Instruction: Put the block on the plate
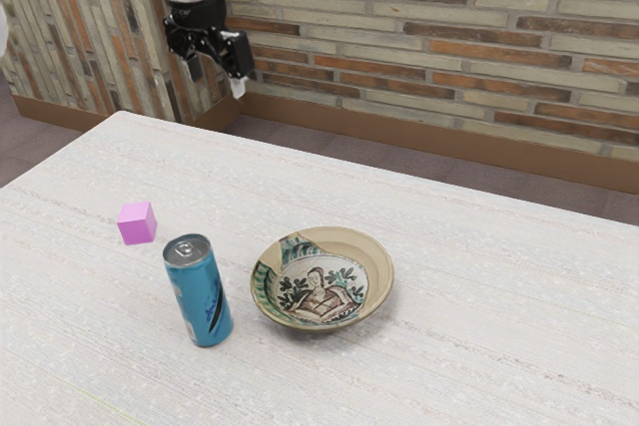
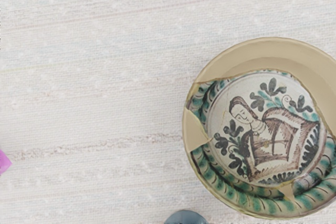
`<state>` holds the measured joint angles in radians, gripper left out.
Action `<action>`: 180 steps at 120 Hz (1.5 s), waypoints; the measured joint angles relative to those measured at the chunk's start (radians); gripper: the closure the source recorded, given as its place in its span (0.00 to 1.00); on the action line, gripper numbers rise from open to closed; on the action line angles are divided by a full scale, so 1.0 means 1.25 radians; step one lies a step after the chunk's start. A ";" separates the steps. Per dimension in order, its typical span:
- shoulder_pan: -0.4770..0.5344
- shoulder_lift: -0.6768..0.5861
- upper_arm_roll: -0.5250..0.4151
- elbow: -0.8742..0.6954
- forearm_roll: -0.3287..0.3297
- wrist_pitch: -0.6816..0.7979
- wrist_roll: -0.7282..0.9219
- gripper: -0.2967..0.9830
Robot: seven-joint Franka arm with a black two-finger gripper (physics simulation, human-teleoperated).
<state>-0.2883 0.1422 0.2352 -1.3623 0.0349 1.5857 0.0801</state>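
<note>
Hanging in the air, the gripper (image 1: 216, 78) has its fingers spread apart, while the pink block (image 1: 137, 223) lies on the table (image 1: 479, 296), near the blue can (image 1: 205, 298), apart from the plate (image 1: 321, 284).

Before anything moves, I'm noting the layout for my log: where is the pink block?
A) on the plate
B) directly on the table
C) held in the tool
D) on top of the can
B: the pink block sits directly on the white table, apart from both the blue can and the plate.
</note>
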 joint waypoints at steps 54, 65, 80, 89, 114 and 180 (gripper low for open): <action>0.221 0.047 -0.026 -0.150 -0.040 0.065 0.025 0.23; 0.263 0.098 -0.030 -0.186 -0.050 0.114 0.028 0.23; 0.324 0.199 -0.036 -0.189 -0.057 0.198 0.042 0.23; 0.361 0.248 -0.036 -0.184 -0.066 0.249 0.054 0.23; 0.425 0.289 -0.025 -0.177 -0.125 0.333 0.077 0.23; 0.461 0.454 -0.006 -0.046 -0.173 0.407 -0.001 0.23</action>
<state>0.2882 0.7095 0.2275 -1.4201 -0.1814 2.0944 0.0783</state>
